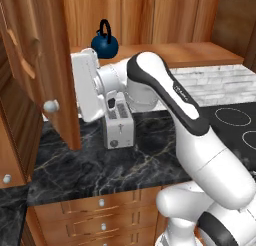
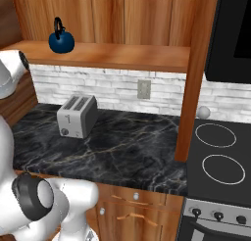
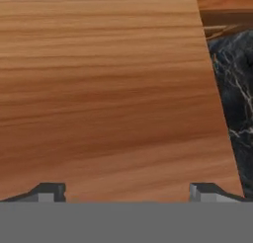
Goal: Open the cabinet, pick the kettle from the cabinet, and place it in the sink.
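The cabinet stands open, its left door (image 1: 55,55) swung out toward me and its right door (image 2: 196,73) seen edge-on with a silver knob. On the cabinet's bottom shelf (image 2: 122,54) sits the dark-blue kettle (image 1: 104,42) (image 2: 61,39), upright, at the left end. My gripper (image 3: 127,192) is open with nothing between its fingertips (image 3: 49,191), and it faces the smooth inner face of the left door (image 3: 108,99) at close range. The white hand (image 1: 85,85) hangs just right of that door, below and left of the kettle. The sink is out of view.
A silver toaster (image 1: 119,127) (image 2: 77,116) stands on the black marble counter (image 1: 125,165) under the shelf. A stove top (image 2: 218,156) lies to the right, with a dark appliance (image 2: 230,34) above it. Drawers (image 1: 100,215) sit below the counter. The arm's elbow (image 1: 150,70) is in front of the shelf.
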